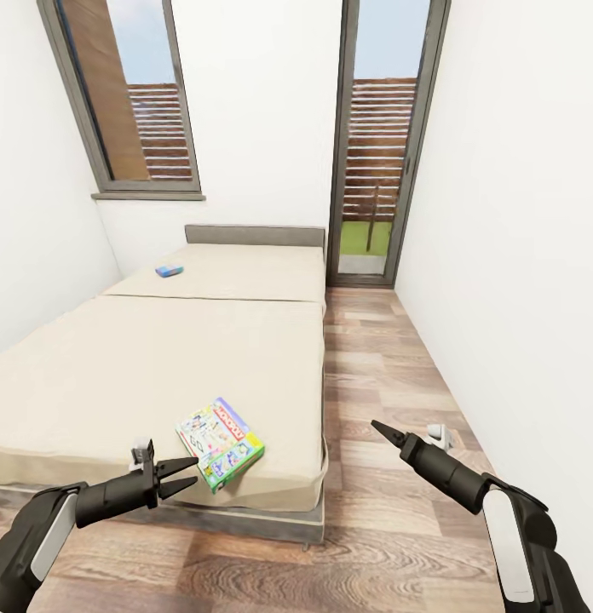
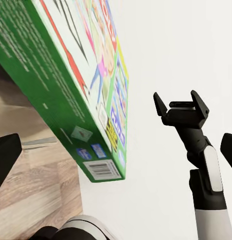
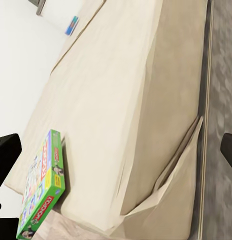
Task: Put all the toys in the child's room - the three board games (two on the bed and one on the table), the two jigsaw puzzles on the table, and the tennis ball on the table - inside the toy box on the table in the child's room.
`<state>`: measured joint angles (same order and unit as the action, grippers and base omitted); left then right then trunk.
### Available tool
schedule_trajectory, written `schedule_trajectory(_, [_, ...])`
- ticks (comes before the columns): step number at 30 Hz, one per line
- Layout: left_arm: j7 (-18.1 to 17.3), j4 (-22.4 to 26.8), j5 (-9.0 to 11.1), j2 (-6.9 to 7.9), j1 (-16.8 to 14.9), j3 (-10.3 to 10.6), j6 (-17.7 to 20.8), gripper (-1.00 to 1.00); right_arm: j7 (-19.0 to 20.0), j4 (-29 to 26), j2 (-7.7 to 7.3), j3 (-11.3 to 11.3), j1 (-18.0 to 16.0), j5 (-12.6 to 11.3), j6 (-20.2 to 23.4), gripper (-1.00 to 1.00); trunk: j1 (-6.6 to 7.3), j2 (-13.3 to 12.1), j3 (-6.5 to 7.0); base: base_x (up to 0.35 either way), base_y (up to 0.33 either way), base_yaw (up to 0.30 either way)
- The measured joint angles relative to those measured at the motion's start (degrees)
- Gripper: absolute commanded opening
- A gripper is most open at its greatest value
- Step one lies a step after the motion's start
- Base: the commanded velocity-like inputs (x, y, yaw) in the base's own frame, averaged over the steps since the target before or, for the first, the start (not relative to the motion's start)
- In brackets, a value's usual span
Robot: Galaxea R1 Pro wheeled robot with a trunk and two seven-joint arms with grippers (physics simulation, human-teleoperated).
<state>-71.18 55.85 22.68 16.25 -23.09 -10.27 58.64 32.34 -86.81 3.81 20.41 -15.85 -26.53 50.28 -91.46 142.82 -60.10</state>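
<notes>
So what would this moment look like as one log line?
left gripper: open, beside Monopoly box | right gripper: over floor | Monopoly box: bed corner | small blue box: far end

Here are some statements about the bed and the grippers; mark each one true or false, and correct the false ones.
1. The Monopoly box lies on the bed near its foot edge. True.
2. The left gripper is shut on the Monopoly box. False: it is open, just short of the box.
3. The small blue box lies on the floor. False: it lies on the bed, near the headboard.
4. The right gripper is over the floor. True.
</notes>
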Motion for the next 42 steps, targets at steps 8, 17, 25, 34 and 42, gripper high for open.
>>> schedule_trajectory(8, [0.0, 0.0, 0.0, 0.00, 0.0, 0.0, 0.0, 1.00, 0.0, 0.0, 0.00, 0.0, 0.0, 0.0, 0.0, 1.00, 0.00, 0.0, 0.00, 0.006, 0.000, 0.000])
schedule_trajectory(17, [0.0, 0.0, 0.0, 0.00, 0.0, 0.0, 0.0, 1.00, 0.0, 0.0, 0.00, 0.0, 0.0, 0.0, 0.0, 1.00, -0.22, 0.4, -0.17, 0.000, 0.000, 0.000])
schedule_trajectory(25, [0.0, 0.0, 0.0, 0.00, 0.0, 0.0, 0.0, 1.00, 0.0, 0.0, 0.00, 0.0, 0.0, 0.0, 0.0, 1.00, -0.43, 0.5, -1.95, 0.000, 0.000, 0.000])
schedule_trajectory(34, [0.0, 0.0, 0.0, 0.00, 0.0, 0.0, 0.0, 1.00, 0.0, 0.0, 0.00, 0.0, 0.0, -0.1, 0.0, 1.00, -0.48, 0.5, -2.40, 0.000, 0.000, 0.000])
schedule_trajectory(42, [0.0, 0.0, 0.0, 0.00, 0.0, 0.0, 0.0, 1.00, 0.0, 0.0, 0.00, 0.0, 0.0, 0.0, 0.0, 1.00, -0.48, 0.5, -2.40, 0.000, 0.000, 0.000])
